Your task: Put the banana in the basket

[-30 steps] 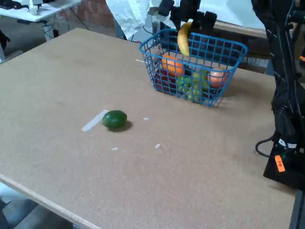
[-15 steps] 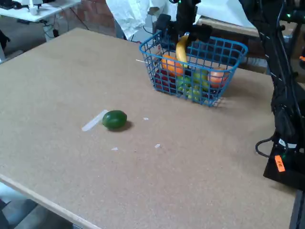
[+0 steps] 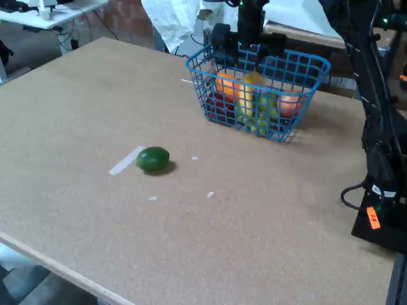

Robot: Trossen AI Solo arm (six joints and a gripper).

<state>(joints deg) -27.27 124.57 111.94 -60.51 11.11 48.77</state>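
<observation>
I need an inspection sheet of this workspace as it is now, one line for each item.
Surface: brown board table, some small white scraps.
Job's things: banana lies inside the blue basket among other fruit.
Clutter: green fruit beside a white strip.
Gripper: gripper above the basket; partly open.
Cables: black cable at the arm's base.
Surroundings: white cloth behind the table.
</observation>
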